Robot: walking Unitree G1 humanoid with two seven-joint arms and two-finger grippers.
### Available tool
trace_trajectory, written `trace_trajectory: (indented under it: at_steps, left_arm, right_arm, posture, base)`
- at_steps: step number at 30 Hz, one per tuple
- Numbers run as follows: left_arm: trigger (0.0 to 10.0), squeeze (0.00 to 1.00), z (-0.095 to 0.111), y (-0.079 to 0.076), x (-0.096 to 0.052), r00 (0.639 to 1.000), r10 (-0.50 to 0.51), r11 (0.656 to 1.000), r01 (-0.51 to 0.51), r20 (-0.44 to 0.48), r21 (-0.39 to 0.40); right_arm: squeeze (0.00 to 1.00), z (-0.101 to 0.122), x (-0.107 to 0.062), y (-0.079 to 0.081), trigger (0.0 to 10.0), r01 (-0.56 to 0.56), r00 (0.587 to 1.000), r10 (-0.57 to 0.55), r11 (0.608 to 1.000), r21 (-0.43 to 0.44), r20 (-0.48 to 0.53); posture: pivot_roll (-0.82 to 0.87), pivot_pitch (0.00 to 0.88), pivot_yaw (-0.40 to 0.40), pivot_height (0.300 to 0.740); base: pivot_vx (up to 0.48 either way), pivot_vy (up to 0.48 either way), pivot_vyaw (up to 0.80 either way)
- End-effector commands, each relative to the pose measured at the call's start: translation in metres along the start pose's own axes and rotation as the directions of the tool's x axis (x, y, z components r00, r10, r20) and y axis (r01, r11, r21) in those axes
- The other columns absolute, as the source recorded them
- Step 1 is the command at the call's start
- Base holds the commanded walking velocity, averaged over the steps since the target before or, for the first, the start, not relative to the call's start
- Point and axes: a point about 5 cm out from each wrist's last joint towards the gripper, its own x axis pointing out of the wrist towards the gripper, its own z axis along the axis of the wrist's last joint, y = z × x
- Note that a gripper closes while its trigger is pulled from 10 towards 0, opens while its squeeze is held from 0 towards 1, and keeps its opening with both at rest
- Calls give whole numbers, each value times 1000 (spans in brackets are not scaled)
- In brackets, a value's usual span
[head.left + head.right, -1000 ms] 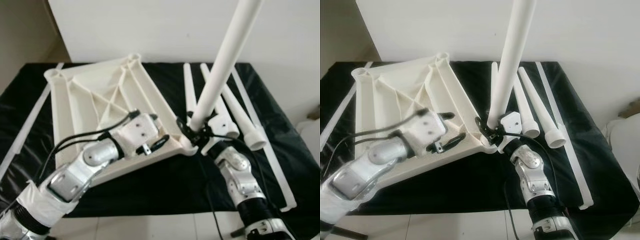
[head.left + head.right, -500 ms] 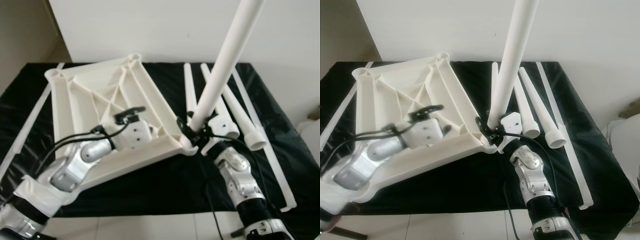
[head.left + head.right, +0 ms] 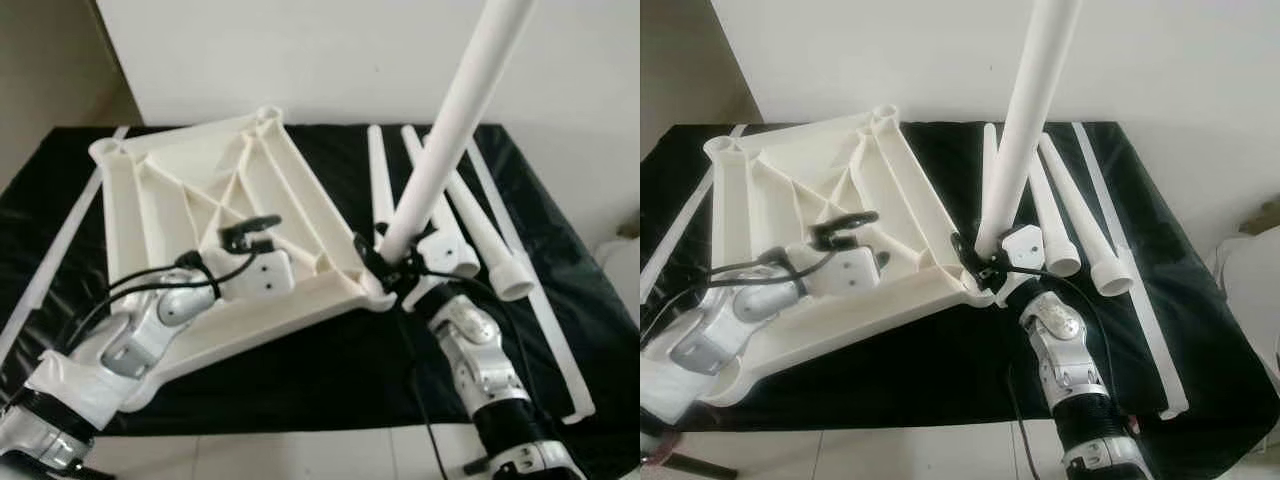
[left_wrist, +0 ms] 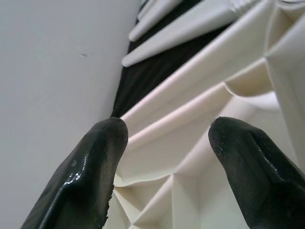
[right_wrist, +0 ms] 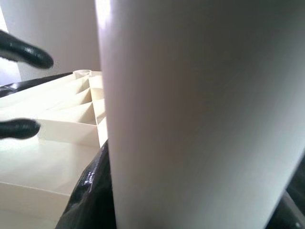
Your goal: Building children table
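The white tabletop (image 3: 190, 190) lies upside down on the black cloth, ribbed underside up. My right gripper (image 3: 386, 268) is shut on a white table leg (image 3: 450, 120), holding it nearly upright with its lower end at the tabletop's near right corner. In the right wrist view the leg (image 5: 190, 114) stands close in front, with the tabletop (image 5: 57, 124) behind it. My left gripper (image 3: 252, 233) hovers open over the ribs near the tabletop's near rail. Its fingers (image 4: 90, 171) stand wide apart with nothing between them.
Three more white legs (image 3: 480, 235) lie side by side on the cloth behind my right gripper. A long white strip (image 3: 535, 290) runs along the cloth's right side and another (image 3: 50, 260) along the left. A pale wall stands behind; the floor shows at the near edge.
My left gripper has drawn back from the tabletop's near rail toward the ribs and turned its fingers upward. The right gripper and the leg have stayed put.
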Motion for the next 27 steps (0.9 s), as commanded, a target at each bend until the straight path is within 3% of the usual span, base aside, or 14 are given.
trace_trajectory:
  at_steps: [1,15,16,17,18,19,20,21,27]
  left_arm:
    - [0,0,-4,7,-3,989,145,989,-145,-13,5]
    - [0,0,-9,9,-4,986,163,987,-163,-27,0]
    - [4314,0,-10,9,-3,984,174,980,-177,-38,-93]
    - [4314,0,-10,9,-3,984,174,980,-177,-38,-93]
    - [10000,0,-10,8,-2,984,177,961,-181,-39,-208]
    - [10000,0,-10,9,-1,980,196,939,-199,-39,-282]
    - [10000,0,-10,9,-1,980,196,939,-199,-39,-282]
    - [10000,1000,-11,10,-1,977,207,920,-208,-39,-333]
    - [10000,1000,-13,13,-2,974,223,921,-226,-45,-319]
  right_arm:
    - [0,-36,-16,12,10000,-6,986,18,997,72,-167]
    - [0,-37,-16,12,10000,-4,986,16,997,72,-168]
    - [0,-37,-16,13,10000,-3,986,16,997,73,-168]
    - [0,-37,-16,13,10000,-3,986,16,997,73,-168]
    - [0,-37,-16,13,10000,-4,986,16,997,73,-169]
    - [0,-37,-16,13,10000,-4,985,17,997,74,-170]
    - [0,-37,-16,13,10000,-4,985,17,997,74,-170]
    - [0,-37,-16,13,10000,-4,985,16,997,73,-170]
    - [0,-38,-16,13,10000,-5,985,18,997,71,-172]
  posture:
    - [-43,132,46,740]
    - [-41,128,47,740]
    - [-43,129,48,740]
    - [-43,129,48,740]
    - [-44,128,47,740]
    - [-44,128,47,740]
    - [-44,128,47,740]
    - [-45,128,46,740]
    - [-43,128,44,740]
  base:
    - [0,0,0]
    - [0,0,0]
    - [0,0,0]
    - [0,0,0]
    - [0,0,0]
    - [0,0,0]
    - [0,0,0]
    - [0,0,0]
    - [0,0,0]
